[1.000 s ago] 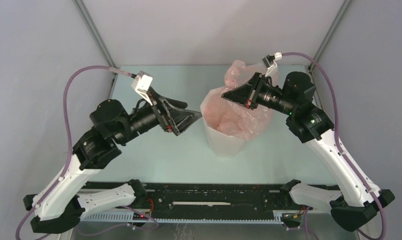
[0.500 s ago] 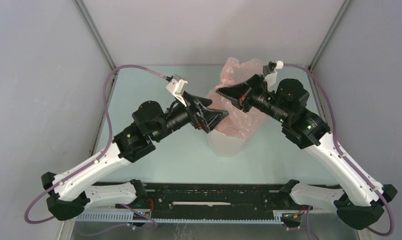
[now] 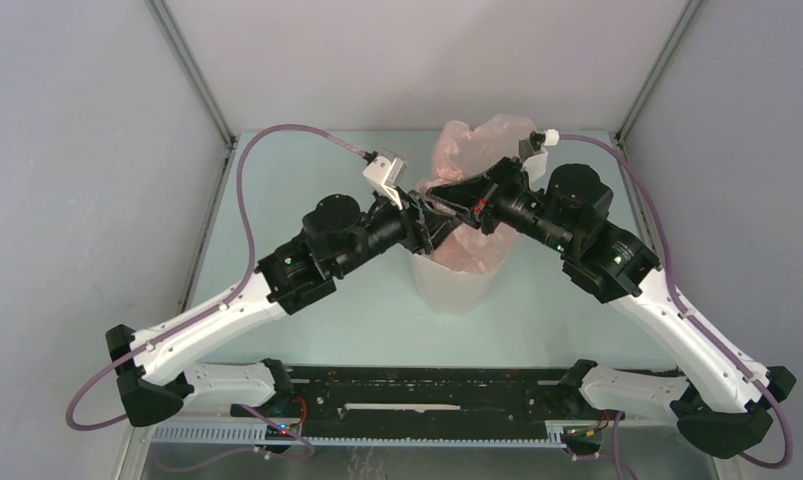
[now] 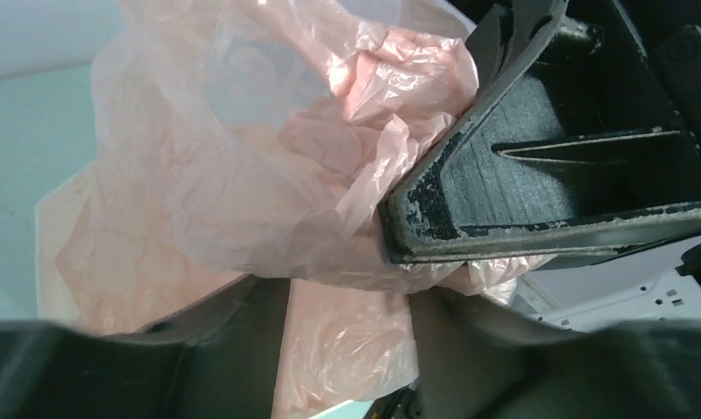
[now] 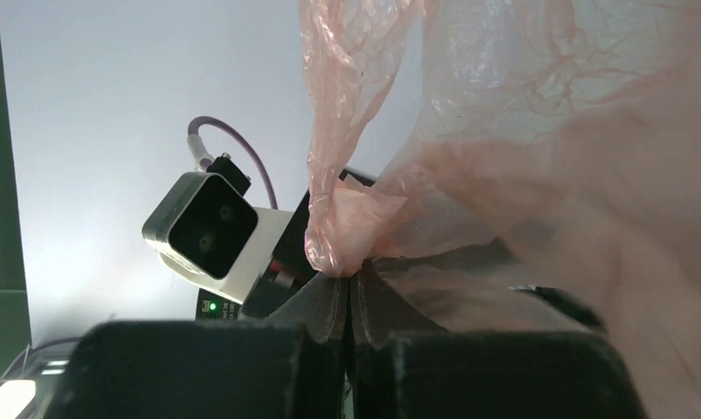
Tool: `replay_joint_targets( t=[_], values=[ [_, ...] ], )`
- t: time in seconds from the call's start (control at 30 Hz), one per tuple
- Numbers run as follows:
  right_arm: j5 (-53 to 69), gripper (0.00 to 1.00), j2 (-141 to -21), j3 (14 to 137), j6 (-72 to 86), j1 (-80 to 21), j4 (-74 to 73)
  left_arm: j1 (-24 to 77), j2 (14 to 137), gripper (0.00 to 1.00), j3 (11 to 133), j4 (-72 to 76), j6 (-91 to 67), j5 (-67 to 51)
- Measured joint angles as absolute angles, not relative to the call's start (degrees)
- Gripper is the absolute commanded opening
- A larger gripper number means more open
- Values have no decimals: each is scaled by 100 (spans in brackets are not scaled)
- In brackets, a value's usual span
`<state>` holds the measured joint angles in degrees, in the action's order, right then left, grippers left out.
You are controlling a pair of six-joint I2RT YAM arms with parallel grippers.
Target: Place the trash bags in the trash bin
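Observation:
The pale-pink trash bag [image 3: 474,147] hangs crumpled over the white trash bin [image 3: 447,288], partly inside it and partly billowing above the rim. My right gripper [image 3: 430,188] is shut on a fold of the bag [image 5: 342,236] above the bin; the wrist view shows the film pinched at its tips [image 5: 348,279]. My left gripper [image 3: 443,214] meets it from the left over the bin. Its jaws [image 4: 351,305] stand apart, with bag film [image 4: 242,175] lying in the gap. The right fingers [image 4: 539,175] sit just above them.
The bin stands mid-table on the pale green surface [image 3: 307,300]. Grey enclosure walls and corner posts [image 3: 192,75] close in the left, right and back. The left arm's white wrist camera [image 5: 211,229] is right beside my right gripper.
The left arm swung right and down to the bag over the bin, and its jaws have narrowed. The right gripper carried the bag slightly left.

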<state>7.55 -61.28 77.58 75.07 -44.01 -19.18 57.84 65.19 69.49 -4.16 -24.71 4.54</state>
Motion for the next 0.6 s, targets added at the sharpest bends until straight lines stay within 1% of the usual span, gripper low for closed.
replay_joint_targets(
  t=[0.07, 0.1, 0.17, 0.23, 0.3, 0.43, 0.53, 0.6],
  values=[
    [760, 15, -6128, 7754, 7450, -4414, -1962, 5784, 6565, 26, 6958, -445, -2460, 504],
    [762, 27, -6128, 7752, 7395, -4412, -1981, 5787, 6563, 20, 6960, -462, -2484, 539],
    [779, 51, -6117, 7752, 7240, -4390, -2008, 5789, 6545, 11, 6965, -513, -2484, 620],
    [810, 69, -6058, 7749, 7065, -4324, -2080, 5789, 6506, 7, 6965, -622, -2497, 735],
    [913, 75, -5933, 7741, 6805, -4182, -2204, 5789, 6434, 1, 6965, -740, -2502, 856],
    [1396, 80, -5634, 7736, 6045, -3701, -2449, 5789, 6167, 0, 6965, -1017, -2508, 1223],
    [1739, 80, -5398, 7736, 5443, -3420, -2663, 5745, 5968, 0, 6965, -1177, -2598, 1474],
    [1868, 78, -5212, 7736, 4998, -3350, -2899, 5697, 5907, 0, 6965, -1284, -2700, 1557]
  ],
)
